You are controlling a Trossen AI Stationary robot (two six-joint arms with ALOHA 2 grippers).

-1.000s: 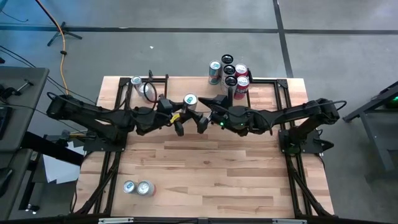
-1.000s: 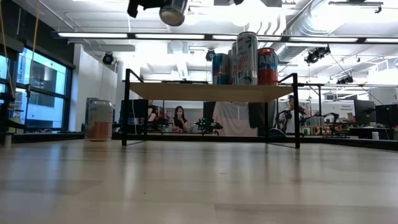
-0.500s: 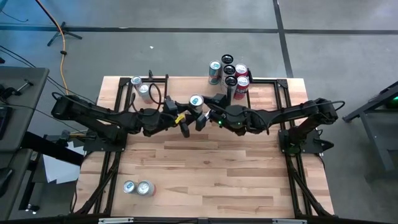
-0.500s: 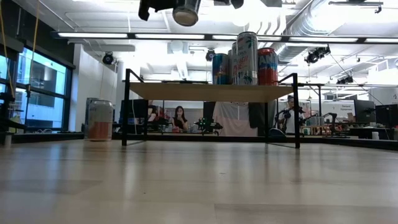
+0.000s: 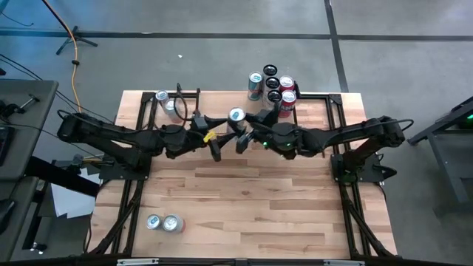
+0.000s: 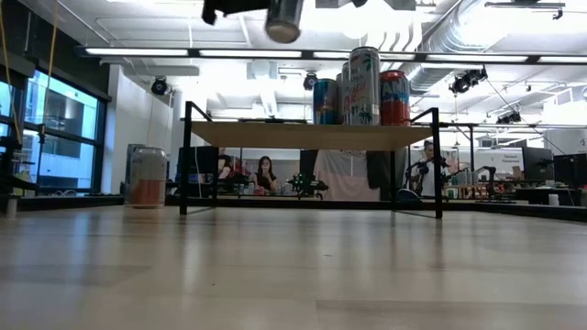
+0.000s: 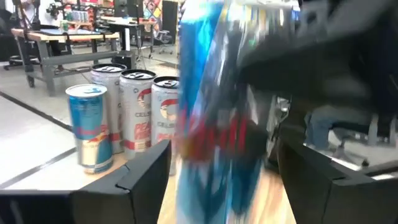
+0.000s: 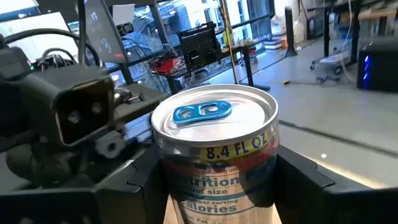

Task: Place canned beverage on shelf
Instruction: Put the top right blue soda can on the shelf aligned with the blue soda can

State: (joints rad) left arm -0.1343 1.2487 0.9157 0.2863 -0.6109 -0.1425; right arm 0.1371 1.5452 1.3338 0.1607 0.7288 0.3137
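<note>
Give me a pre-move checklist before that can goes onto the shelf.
1. Right gripper holds the can: ok, jaws sit against its sides in the right wrist view.
2. Left gripper clear of the can: cannot tell.
3. Can higher than the shelf top: ok, low view.
4. Free spot on the shelf: ok, the stored cans crowd one end; the rest is bare.
5. Can upright: ok, tab end up.
</note>
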